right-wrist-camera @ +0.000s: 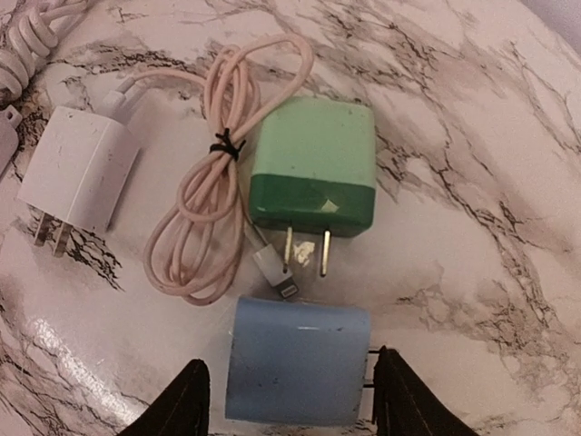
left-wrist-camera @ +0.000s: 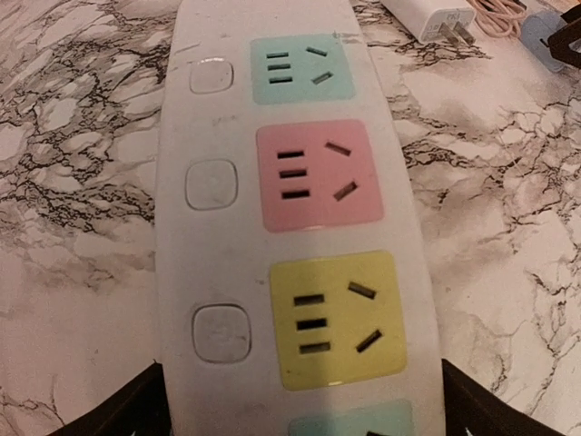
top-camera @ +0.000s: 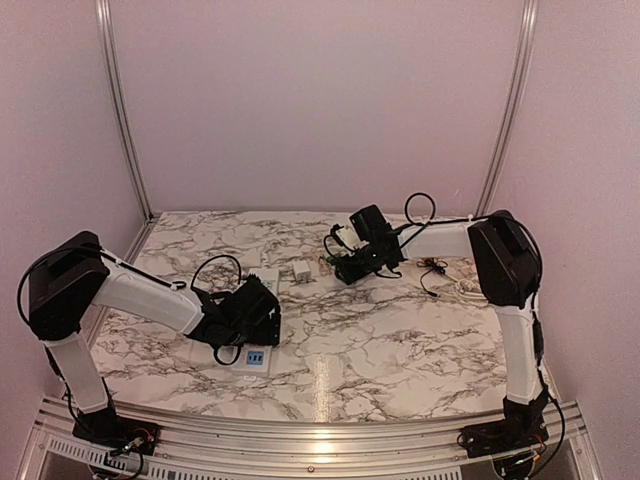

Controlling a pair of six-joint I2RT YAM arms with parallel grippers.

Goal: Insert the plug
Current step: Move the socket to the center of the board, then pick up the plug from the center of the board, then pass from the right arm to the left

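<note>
A white power strip [left-wrist-camera: 209, 272] with teal, pink and yellow sockets lies under my left gripper [left-wrist-camera: 300, 409]. Its fingers sit beside both long sides of the strip, near the yellow socket [left-wrist-camera: 336, 318]. In the top view the strip [top-camera: 257, 357] lies at the left with the left gripper [top-camera: 248, 315] over it. A blue plug [right-wrist-camera: 298, 361] lies flat between the fingers of my right gripper [right-wrist-camera: 290, 400]. The jaws are open around it; a gap shows on the left side, and its prongs point toward the right finger. In the top view the right gripper [top-camera: 350, 265] is at the back centre.
A green plug [right-wrist-camera: 313, 173], a tied pink cable [right-wrist-camera: 204, 209] and a white charger [right-wrist-camera: 77, 168] lie just beyond the blue plug. A coiled white cord [right-wrist-camera: 27, 36] is at the far left. A black cable [top-camera: 435, 270] lies at the back right.
</note>
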